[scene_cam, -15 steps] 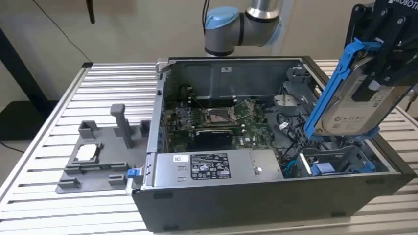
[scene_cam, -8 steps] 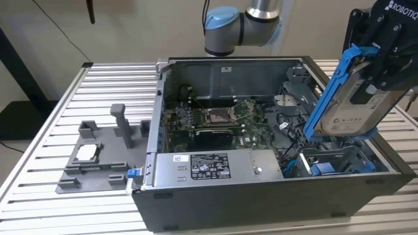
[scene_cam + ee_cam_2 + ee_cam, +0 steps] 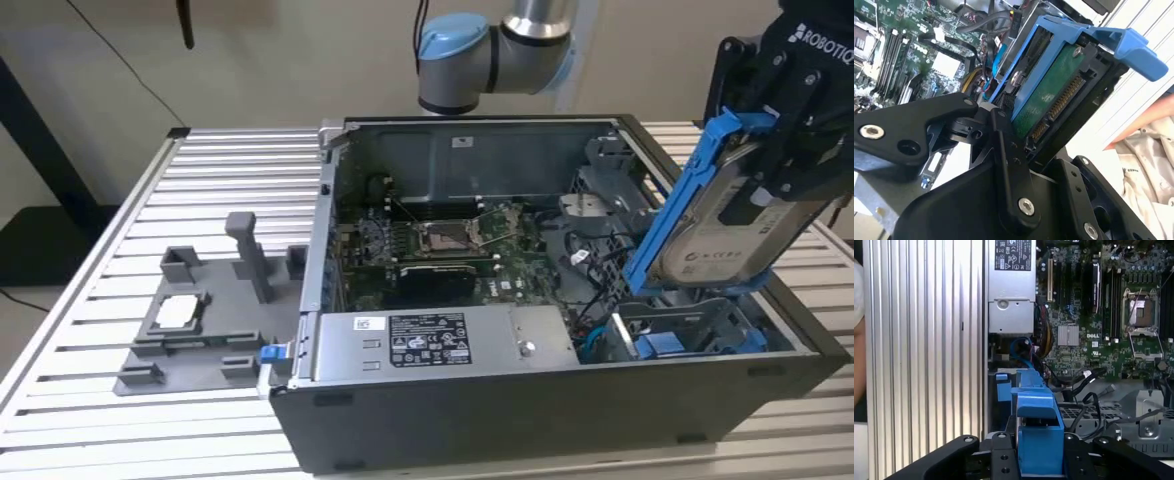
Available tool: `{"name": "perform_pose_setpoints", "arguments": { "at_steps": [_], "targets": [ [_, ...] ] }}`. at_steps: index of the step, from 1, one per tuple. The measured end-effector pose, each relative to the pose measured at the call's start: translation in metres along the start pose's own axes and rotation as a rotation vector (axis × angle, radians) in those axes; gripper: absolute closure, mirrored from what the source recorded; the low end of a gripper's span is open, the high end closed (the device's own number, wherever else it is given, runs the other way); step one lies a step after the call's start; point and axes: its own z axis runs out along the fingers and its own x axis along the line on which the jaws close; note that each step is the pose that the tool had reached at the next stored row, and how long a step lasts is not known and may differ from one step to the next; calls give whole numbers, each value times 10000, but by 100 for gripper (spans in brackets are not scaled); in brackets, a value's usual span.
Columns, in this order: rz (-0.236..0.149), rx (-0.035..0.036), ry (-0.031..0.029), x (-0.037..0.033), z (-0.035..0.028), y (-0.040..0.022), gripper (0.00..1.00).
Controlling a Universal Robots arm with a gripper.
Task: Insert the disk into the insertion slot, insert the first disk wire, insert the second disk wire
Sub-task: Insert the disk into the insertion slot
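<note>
I see the gripper clamped narrow on the disk's upper end, 1 finger on each side. The disk hangs above the open computer case. Its lower end is at the mouth of the drive bay, beside the case's power supply box. I cannot tell if it touches.
</note>
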Motion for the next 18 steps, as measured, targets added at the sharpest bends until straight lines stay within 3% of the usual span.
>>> {"name": "perform_pose_setpoints", "arguments": {
  "at_steps": [12,18],
  "targets": [
    [-4,0,-8,3,170,-50,67],
    [-6,0,-45,5,252,-79,67]
  ]
}}
